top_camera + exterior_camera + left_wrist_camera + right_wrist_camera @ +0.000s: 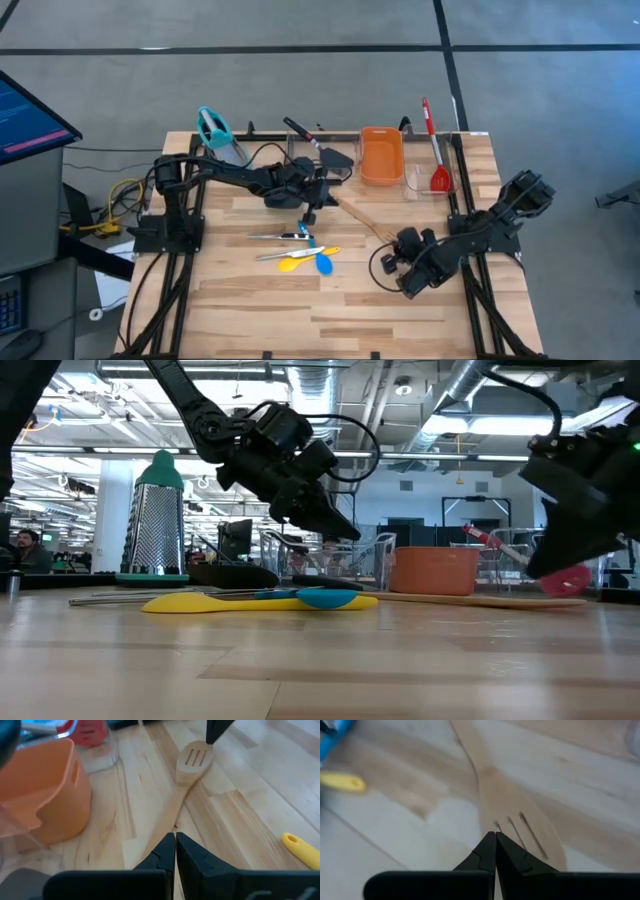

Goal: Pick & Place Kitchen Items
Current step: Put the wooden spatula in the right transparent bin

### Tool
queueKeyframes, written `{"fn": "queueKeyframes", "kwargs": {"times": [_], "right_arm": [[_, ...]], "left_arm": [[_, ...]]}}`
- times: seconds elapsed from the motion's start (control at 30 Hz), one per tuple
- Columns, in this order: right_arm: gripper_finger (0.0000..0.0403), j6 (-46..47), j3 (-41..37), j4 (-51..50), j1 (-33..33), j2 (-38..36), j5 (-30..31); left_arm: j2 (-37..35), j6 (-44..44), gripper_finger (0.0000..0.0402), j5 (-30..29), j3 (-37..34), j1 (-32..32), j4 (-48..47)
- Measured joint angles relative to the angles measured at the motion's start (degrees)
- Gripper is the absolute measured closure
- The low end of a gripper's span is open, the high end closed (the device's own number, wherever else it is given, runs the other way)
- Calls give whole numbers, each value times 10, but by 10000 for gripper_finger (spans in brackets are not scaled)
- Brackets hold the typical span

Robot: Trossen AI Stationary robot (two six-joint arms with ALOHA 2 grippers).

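pale wood underfoot for both pincers right now: wooden slotted spoon (362, 220) flat on the worktop (400, 310), long axis slanting from the handle end near the left pincer (312, 207) down to the slotted bowl just beside the right pincer (397, 262). from the right wrist, right pincer tips pressed together, nothing between them, slotted bowl (525, 837) directly ahead and close under the tips, handle running away beyond it. from the left wrist, left pincer (175, 840) likewise pressed together and empty, poised over the handle, spoon's bowl (194, 759) farther off with three slots showing. judgement: either arm within reach, right nearer the broad bowl, left nearer the slim handle; handle looks the easier pinch, jaws needing to spread and sit across the axis, not along it.

spoon matte, smooth, flat, thin at the shaft, likely to slide on the plank surface before lifting.

a little farther out on the worktop: silver knives (280, 236), glossy yellow spoon (290, 255) and blue spoon (324, 263) lying close together, all low and flat.

farthest back: orange tub (381, 154), soft-sheened plastic, and red spoon (436, 150) lying in a clear tray (415, 180) beside it; black spatula (318, 146) near the back edge.
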Motion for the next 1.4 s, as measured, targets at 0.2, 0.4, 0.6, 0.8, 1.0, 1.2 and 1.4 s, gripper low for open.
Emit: {"fn": "queueKeyframes", "kwargs": {"times": [0.2, 0.4, 0.6, 0.8, 1.0, 1.2, 1.4], "right_arm": [[403, -15, 0, 14, -40, 0, 33], [403, -86, 0, 43, -90, 0, -32], [403, -73, 0, 24, -83, 0, -75], [403, -18, 0, -13, -56, 0, -113], [403, 33, 0, -37, -25, 0, -129], [403, 50, 0, -63, -12, 0, -152], [403, 50, 1, -70, -13, 11, -164]], "left_arm": [[0, 0, 399, 0, 0, 0, 9], [0, -9, 399, 0, 0, 0, 10], [0, -12, 399, 0, 0, 0, 6], [-1, -13, 399, 0, 0, 7, -13], [-1, -13, 399, 0, 0, 20, -15], [-1, -13, 399, 0, 0, 23, -15], [-1, -37, 399, 0, 0, 19, -15]]}}
